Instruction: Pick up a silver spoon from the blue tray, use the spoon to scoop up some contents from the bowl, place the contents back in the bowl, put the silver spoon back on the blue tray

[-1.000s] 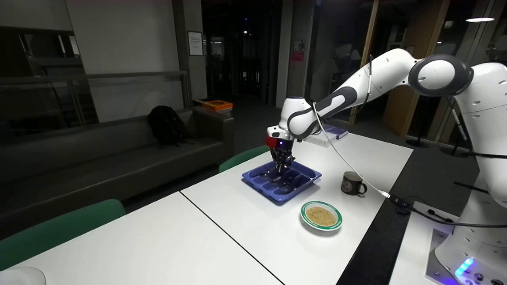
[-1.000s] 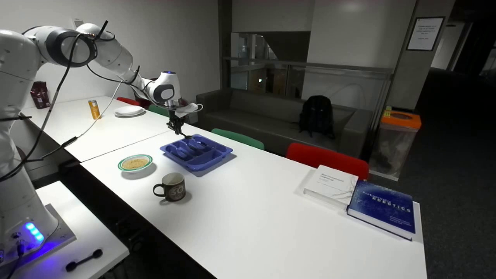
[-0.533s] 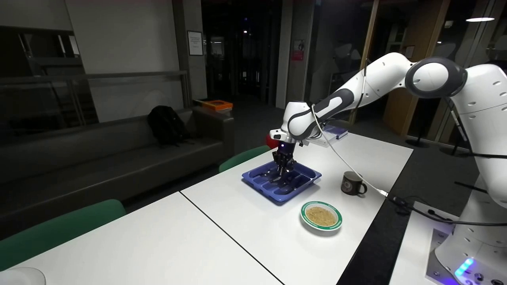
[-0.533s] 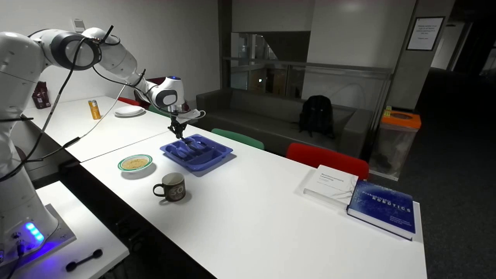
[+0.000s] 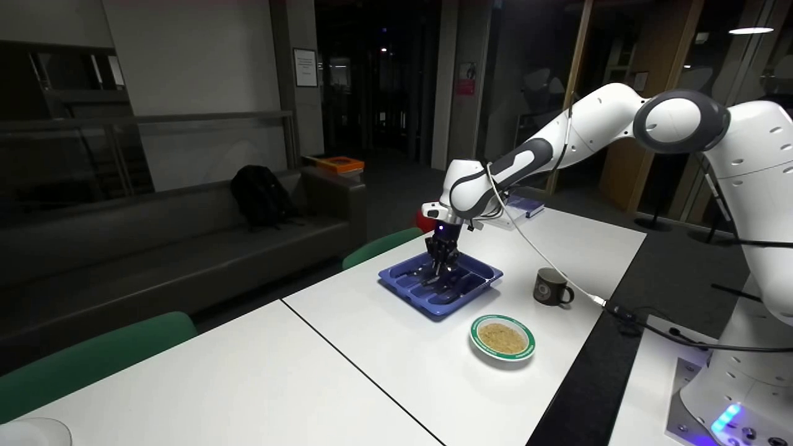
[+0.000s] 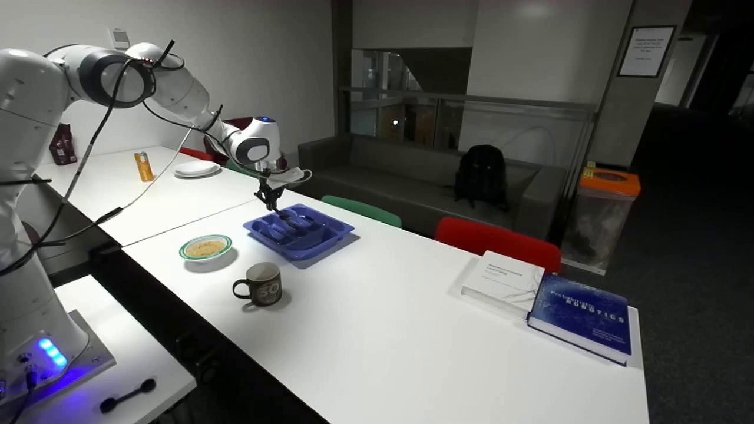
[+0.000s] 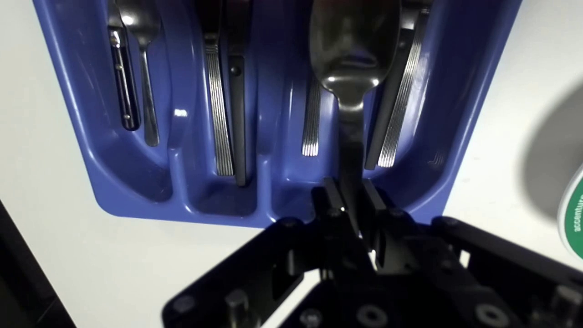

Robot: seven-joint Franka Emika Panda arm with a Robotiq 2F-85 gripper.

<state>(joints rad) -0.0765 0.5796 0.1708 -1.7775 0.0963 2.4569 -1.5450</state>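
My gripper is shut on the handle of the silver spoon. The spoon's head points away from the fingers, over the blue tray and other cutlery in it. I cannot tell whether the spoon touches the tray. In both exterior views the gripper is low over the tray's far side; the spoon's dark head shows against the tray. The green-rimmed bowl stands apart from the tray, with tan contents; its rim also shows in the wrist view.
Knives and a smaller spoon lie in the tray's compartments, split by raised dividers. A dark mug stands near the tray and bowl. Books lie at the table's end. A white cable hangs from the arm.
My gripper has moved down with the spoon, which is now lower over the tray. In the last half second it has hardly moved.
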